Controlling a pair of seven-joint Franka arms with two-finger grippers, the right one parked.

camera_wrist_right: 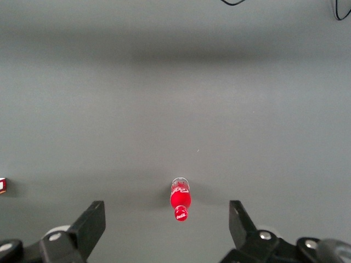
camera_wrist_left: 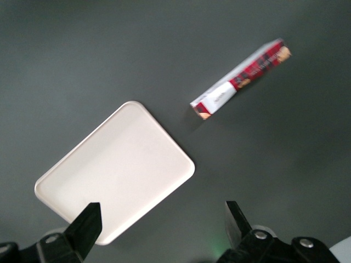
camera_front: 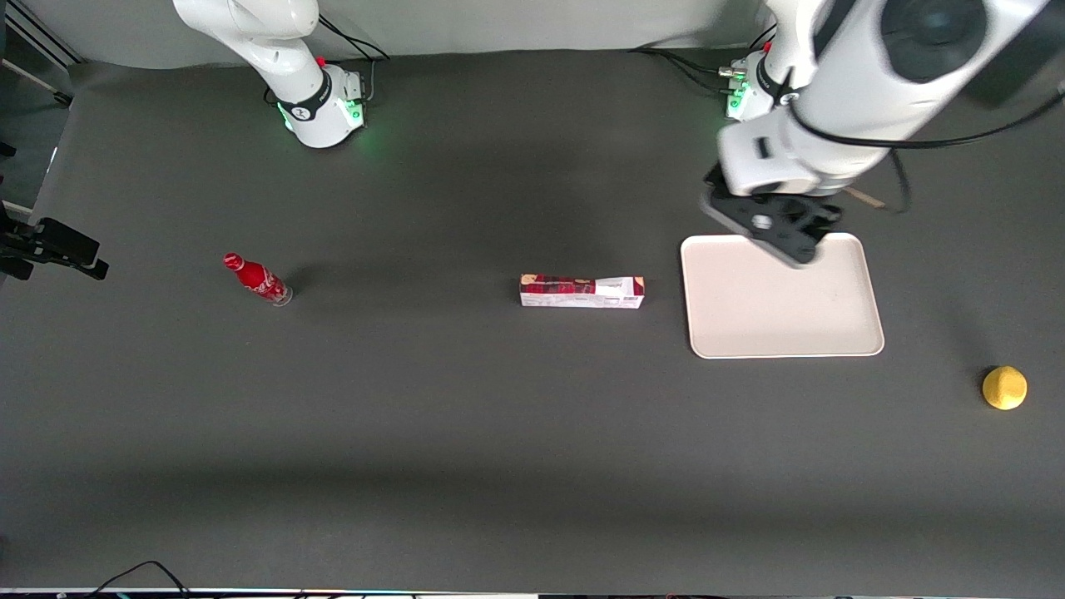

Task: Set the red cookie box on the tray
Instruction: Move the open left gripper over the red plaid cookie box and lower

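The red cookie box [camera_front: 582,291] [camera_wrist_left: 241,79] lies flat on the dark table, a long tartan carton with a white label panel at the end nearer the tray. The cream-white tray [camera_front: 780,296] [camera_wrist_left: 115,170] sits beside it toward the working arm's end, with a small gap between them and nothing on it. My left gripper [camera_front: 774,229] [camera_wrist_left: 163,220] hangs high above the tray's edge that is farther from the front camera. Its fingers [camera_wrist_left: 88,224] stand wide apart and hold nothing.
A small red bottle [camera_front: 257,279] [camera_wrist_right: 180,199] stands toward the parked arm's end of the table. A yellow lemon [camera_front: 1004,388] rests near the working arm's end, nearer the front camera than the tray. Cables trail by the arm bases.
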